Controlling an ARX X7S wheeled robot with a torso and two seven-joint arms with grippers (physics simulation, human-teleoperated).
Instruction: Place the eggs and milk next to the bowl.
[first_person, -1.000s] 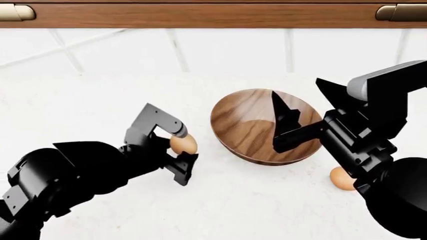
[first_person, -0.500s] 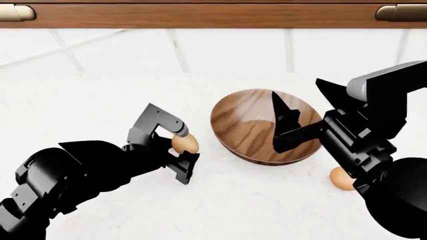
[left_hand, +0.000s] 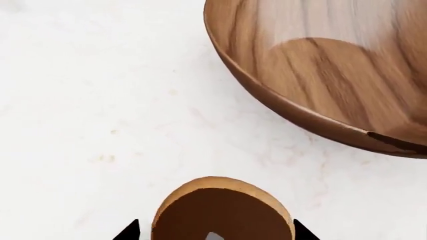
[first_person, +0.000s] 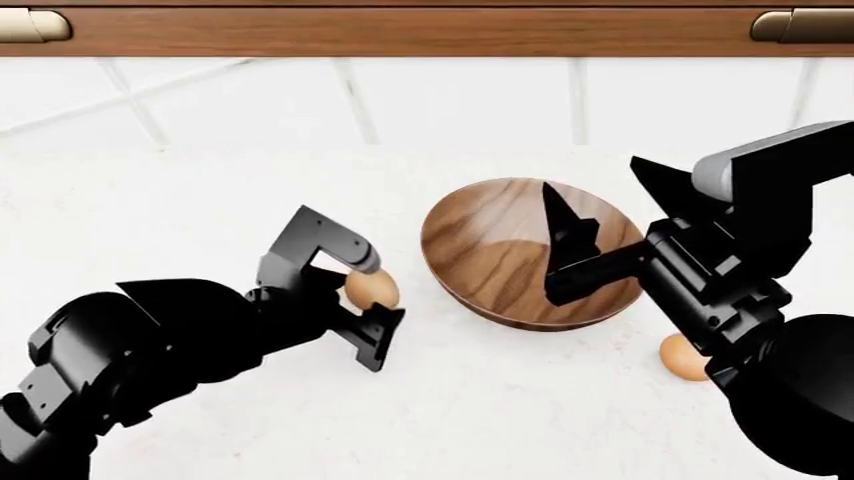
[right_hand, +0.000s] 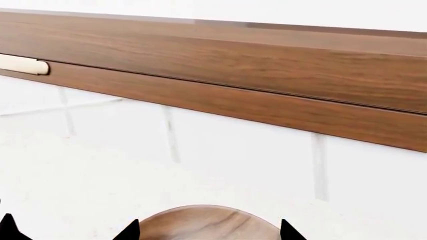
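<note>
The brown wooden bowl (first_person: 514, 250) sits on the white counter (first_person: 200, 170). One tan egg (first_person: 374, 288) lies just left of the bowl, between the fingers of my left gripper (first_person: 370, 300). In the left wrist view the egg (left_hand: 223, 205) has small gaps to the black tips on both sides of my gripper (left_hand: 215, 235), so the jaws are open around it, with the bowl (left_hand: 320, 75) close ahead. My right gripper (first_person: 577, 255) is open and empty above the bowl's right side; the bowl's rim (right_hand: 207, 222) shows between its tips. A second egg (first_person: 683, 358) lies right of the bowl, partly hidden by my right arm. The milk is out of view.
A white tiled wall (first_person: 454, 100) rises behind the counter. Above it runs a wooden cabinet front (first_person: 400, 30) with pale handles (first_person: 30, 25) at both ends. The right wrist view shows the same cabinet (right_hand: 233, 65) and one handle (right_hand: 23, 65).
My left gripper's lower finger has shifted slightly outward from the egg. The egg, the bowl and my right arm have stayed in place.
</note>
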